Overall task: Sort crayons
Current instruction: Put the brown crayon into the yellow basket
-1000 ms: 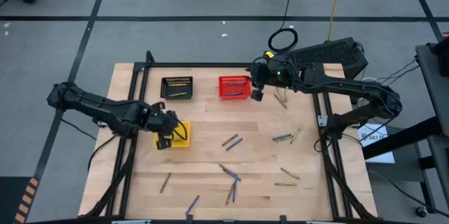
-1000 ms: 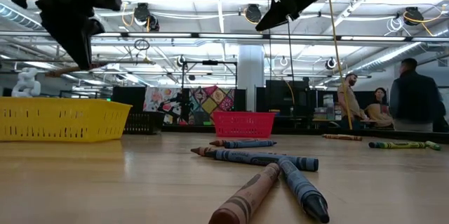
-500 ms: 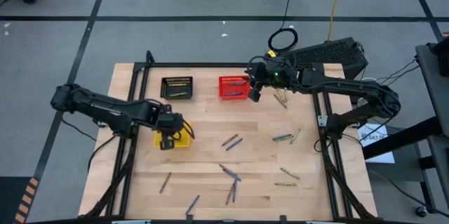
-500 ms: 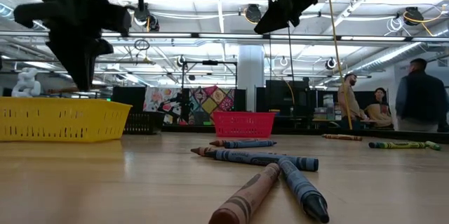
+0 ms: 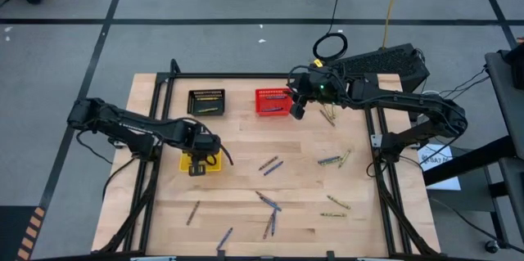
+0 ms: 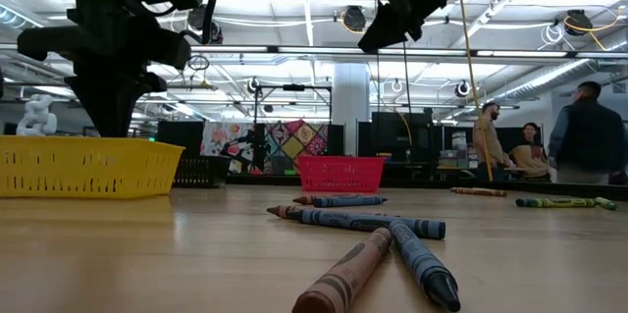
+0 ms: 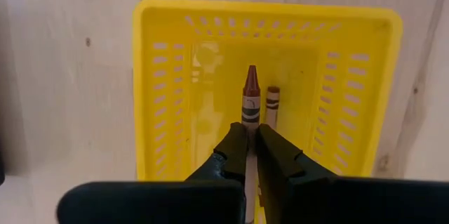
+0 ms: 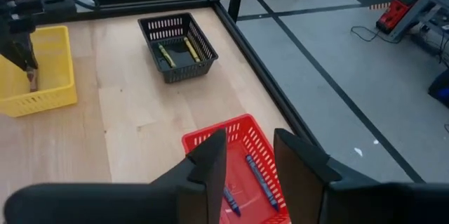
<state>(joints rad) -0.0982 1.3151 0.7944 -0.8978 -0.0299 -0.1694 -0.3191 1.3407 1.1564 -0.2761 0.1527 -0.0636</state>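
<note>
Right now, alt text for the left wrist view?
The left end effector holds a brown crayon inside the yellow basket, fingers nearly together. A second brown crayon lies beside it on the basket floor.

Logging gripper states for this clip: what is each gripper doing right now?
Left gripper: in the yellow basket, fingers pinched on a brown crayon.
Right gripper: open and empty, above the red basket.
</note>
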